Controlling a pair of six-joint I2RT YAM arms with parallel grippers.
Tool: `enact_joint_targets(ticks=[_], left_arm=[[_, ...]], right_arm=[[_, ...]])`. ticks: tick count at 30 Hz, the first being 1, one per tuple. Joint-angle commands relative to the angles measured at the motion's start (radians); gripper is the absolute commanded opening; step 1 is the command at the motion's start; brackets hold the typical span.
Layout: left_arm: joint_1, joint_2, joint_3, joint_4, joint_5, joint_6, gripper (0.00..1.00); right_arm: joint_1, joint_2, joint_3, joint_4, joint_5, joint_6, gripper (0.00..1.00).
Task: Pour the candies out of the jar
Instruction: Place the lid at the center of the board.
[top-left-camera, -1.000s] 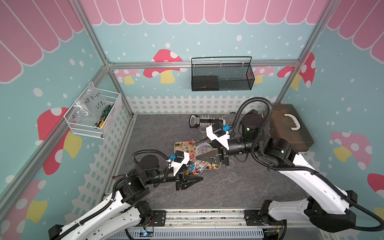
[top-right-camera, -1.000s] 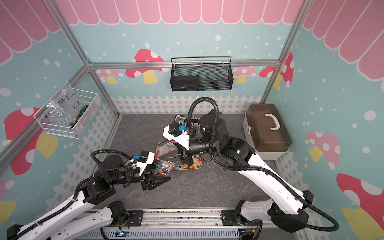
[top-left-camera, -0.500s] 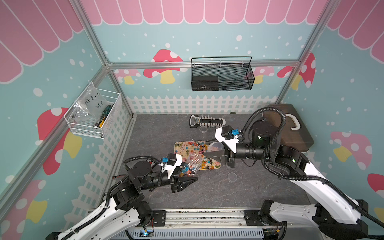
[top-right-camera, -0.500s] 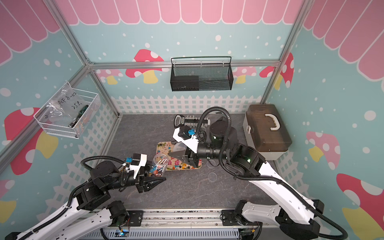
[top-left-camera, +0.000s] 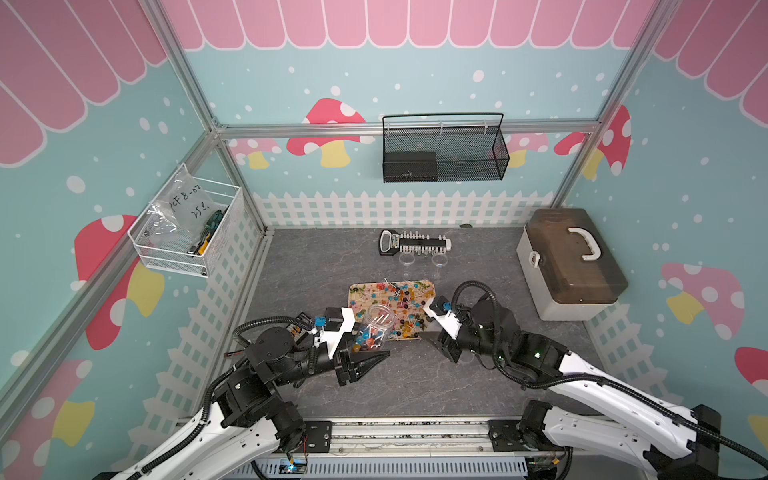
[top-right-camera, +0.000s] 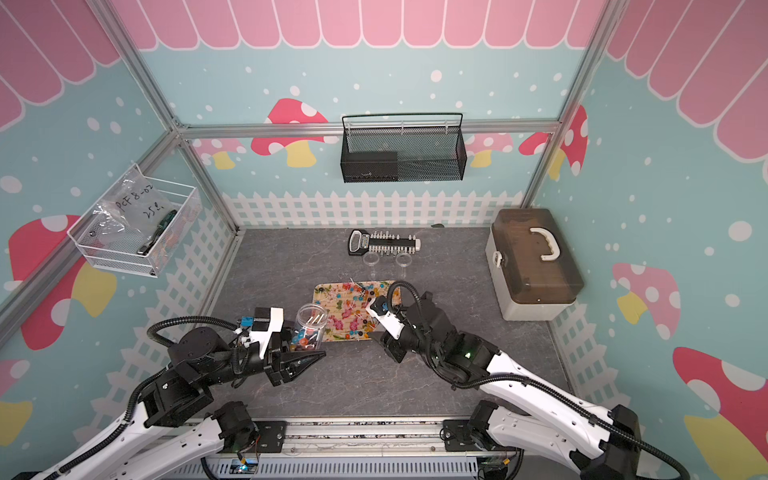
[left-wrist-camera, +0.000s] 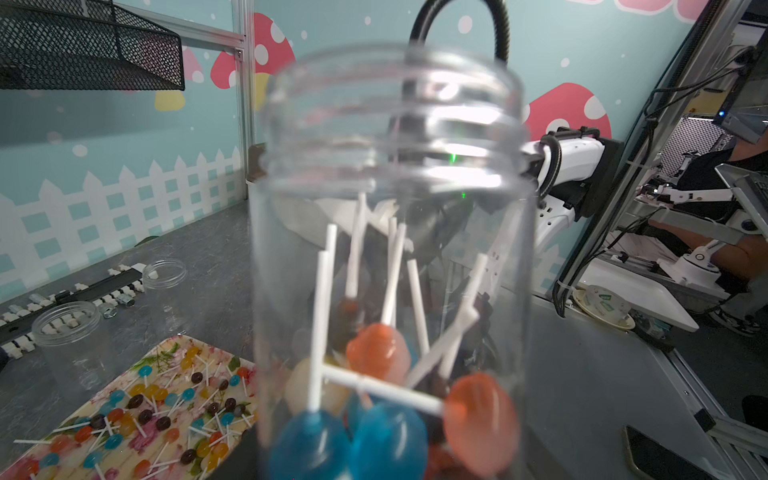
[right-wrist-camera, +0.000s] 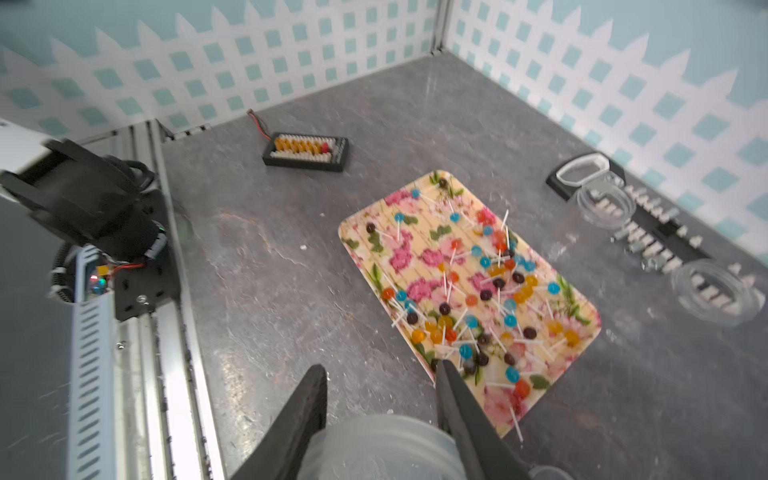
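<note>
Right wrist and top left show charger (right-wrist-camera: 306, 154) (black).

Two black fingers (right-wrist-camera: 457, 399) of the right gripper (right-wrist-camera: 380, 390) hold a see-through lid (right-wrist-camera: 374, 446) between them. Past them, a tray (right-wrist-camera: 361, 232) with pink flowers lies flat on the grey table (right-wrist-camera: 270, 270). Lots of little candies (right-wrist-camera: 478, 295) on white sticks are spread over the tray. Two clear jars (right-wrist-camera: 715, 297) stand near the fence wall, beside a black rack (right-wrist-camera: 648, 232) of small metal bits. A small black box (right-wrist-camera: 305, 153) sits well apart.
</note>
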Motion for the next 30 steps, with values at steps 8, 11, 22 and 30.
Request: enact_joint_targets(ticks=[8, 11, 22, 30], left_arm=[[-0.003, 0.000, -0.017, 0.010, -0.023, -0.019, 0.48], [-0.003, 0.006, -0.023, 0.022, -0.023, -0.025, 0.48], [-0.003, 0.018, -0.040, 0.045, -0.030, -0.029, 0.48], [-0.003, 0.013, -0.051, 0.046, -0.036, -0.027, 0.48]], right_arm=[[-0.002, -0.018, -0.359, 0.395, 0.170, 0.219, 0.41], [-0.002, 0.019, -0.412, 0.447, 0.161, 0.256, 0.41], [-0.001, 0.239, -0.483, 0.590, 0.171, 0.307, 0.44], [-0.002, 0.338, -0.479, 0.643, 0.173, 0.317, 0.55]])
